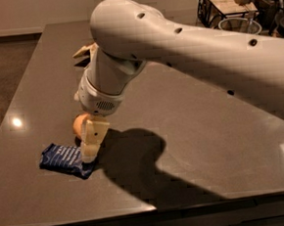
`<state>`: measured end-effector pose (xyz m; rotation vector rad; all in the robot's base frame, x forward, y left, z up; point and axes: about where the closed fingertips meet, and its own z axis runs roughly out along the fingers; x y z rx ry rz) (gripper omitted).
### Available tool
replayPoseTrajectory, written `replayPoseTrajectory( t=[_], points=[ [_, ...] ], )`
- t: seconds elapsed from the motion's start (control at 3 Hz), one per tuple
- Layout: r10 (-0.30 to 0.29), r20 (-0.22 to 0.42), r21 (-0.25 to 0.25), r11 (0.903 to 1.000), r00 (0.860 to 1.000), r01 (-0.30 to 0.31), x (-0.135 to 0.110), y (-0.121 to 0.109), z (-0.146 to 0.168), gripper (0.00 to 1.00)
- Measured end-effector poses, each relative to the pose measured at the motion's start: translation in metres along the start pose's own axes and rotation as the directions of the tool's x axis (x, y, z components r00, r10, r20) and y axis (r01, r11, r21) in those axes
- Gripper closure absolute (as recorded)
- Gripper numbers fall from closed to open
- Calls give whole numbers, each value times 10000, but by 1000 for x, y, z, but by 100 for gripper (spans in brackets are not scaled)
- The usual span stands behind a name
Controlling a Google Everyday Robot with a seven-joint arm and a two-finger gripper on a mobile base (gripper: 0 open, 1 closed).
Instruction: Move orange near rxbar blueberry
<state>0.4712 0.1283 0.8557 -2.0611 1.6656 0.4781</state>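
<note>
Hand (pixel 88 151): lower left of frame, a little above the worktop (pixel 208 149), open by the orange (pixel 78 124).
Orange: seen only in part behind the near finger (pixel 92 136).
Blue bar (pixel 62 158): flat on the worktop, its right end under the fingertip, just below the orange.

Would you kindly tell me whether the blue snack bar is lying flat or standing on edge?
Flat: the snack bar lies broad face up on the table. The end effector sits at one end, by the orange.

orange (pixel 79 125) mostly hid bhd gripper (pixel 89 152), arm (pixel 201 49) cropped
</note>
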Motion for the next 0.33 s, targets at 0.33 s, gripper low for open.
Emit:
replayPoseTrajectory(
  t=[0.33],
  points=[
    [0,0,0,10000,10000,0,0,0,0,0]
  ],
)
